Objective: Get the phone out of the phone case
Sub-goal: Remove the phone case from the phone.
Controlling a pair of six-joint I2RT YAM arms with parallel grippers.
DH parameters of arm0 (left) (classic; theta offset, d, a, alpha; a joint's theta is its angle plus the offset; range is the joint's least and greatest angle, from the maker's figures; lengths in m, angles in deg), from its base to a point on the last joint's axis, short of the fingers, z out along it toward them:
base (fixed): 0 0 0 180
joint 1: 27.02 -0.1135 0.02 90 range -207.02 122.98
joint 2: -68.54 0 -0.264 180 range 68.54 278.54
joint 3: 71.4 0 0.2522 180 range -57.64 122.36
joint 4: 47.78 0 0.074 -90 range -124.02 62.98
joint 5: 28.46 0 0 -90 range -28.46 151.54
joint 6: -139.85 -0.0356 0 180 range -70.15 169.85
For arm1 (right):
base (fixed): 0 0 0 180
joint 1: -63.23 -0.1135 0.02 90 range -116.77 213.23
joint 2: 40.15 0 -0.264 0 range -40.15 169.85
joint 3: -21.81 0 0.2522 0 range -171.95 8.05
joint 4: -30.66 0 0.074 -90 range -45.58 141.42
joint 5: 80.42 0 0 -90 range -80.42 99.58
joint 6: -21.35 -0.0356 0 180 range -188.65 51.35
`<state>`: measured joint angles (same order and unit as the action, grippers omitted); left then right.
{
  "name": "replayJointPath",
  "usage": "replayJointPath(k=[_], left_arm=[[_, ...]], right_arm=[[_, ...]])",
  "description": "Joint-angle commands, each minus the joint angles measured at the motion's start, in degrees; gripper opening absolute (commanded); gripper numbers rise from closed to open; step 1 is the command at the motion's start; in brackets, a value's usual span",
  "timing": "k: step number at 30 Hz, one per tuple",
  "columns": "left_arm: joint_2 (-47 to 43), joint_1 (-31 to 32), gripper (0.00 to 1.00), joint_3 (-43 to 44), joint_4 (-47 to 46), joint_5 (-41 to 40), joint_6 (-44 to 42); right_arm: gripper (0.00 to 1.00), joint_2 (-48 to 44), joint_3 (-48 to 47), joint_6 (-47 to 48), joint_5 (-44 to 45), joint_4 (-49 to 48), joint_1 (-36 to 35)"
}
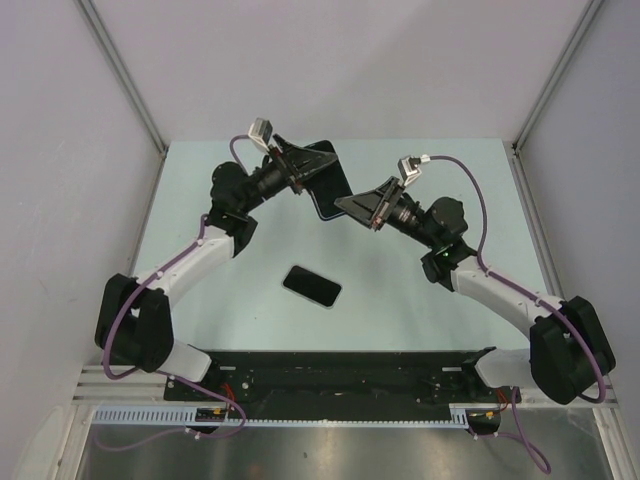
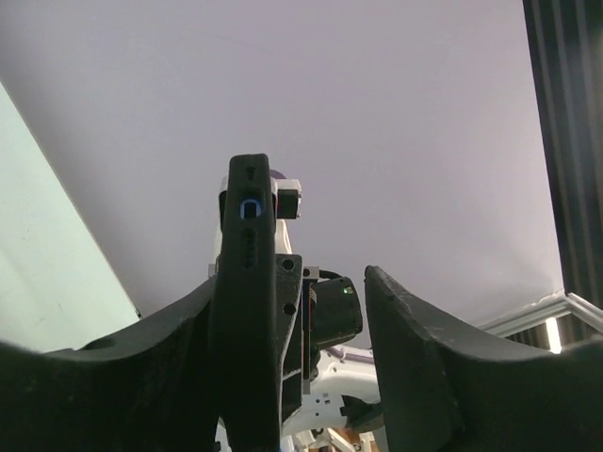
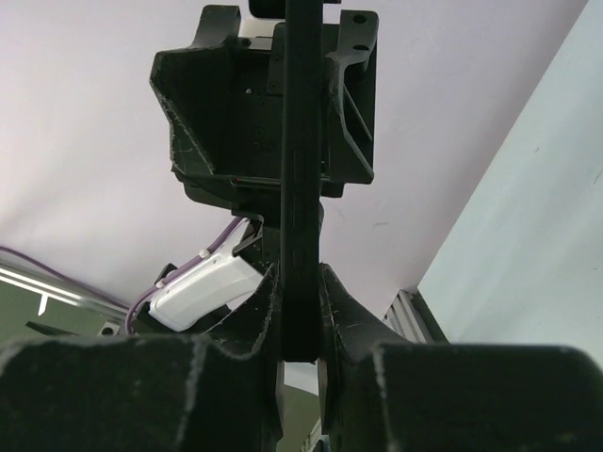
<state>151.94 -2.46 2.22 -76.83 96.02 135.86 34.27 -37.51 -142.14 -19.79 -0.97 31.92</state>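
The black phone case (image 1: 325, 180) is held in the air between both arms, above the far middle of the table. My right gripper (image 1: 352, 206) is shut on its lower edge; in the right wrist view the case (image 3: 300, 169) stands edge-on, clamped between both fingers of my right gripper (image 3: 300, 282). My left gripper (image 1: 300, 172) is open. In the left wrist view the case (image 2: 249, 311) lies against the left finger (image 2: 179, 367), and the right finger (image 2: 415, 367) stands well apart from it. A black phone (image 1: 312, 286) lies flat on the table, nearer the bases.
The pale green table (image 1: 200, 200) is walled by white panels at the back and sides. The black base rail (image 1: 340, 375) runs along the near edge. The purple cables (image 1: 478, 205) loop beside the arms.
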Motion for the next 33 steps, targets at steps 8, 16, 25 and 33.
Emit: replayJointPath(k=[8,16,25,33], left_arm=[[-0.43,0.14,0.00,-1.41,-4.92,0.15,1.87],[-1.66,0.14,0.00,-1.67,-1.15,-1.08,1.08],[-3.06,-0.03,0.00,-2.29,0.18,-3.19,0.64],[-3.94,0.05,0.00,-1.85,0.53,-3.28,0.73]], right_arm=[[0.01,-2.16,-2.25,1.77,0.62,-0.77,-0.86],[0.37,-7.43,-2.25,3.27,-4.91,6.35,4.59],[0.54,-8.94,-2.25,3.02,-6.14,8.57,4.24],[0.42,-5.86,-2.16,1.43,-6.41,3.91,2.57]])
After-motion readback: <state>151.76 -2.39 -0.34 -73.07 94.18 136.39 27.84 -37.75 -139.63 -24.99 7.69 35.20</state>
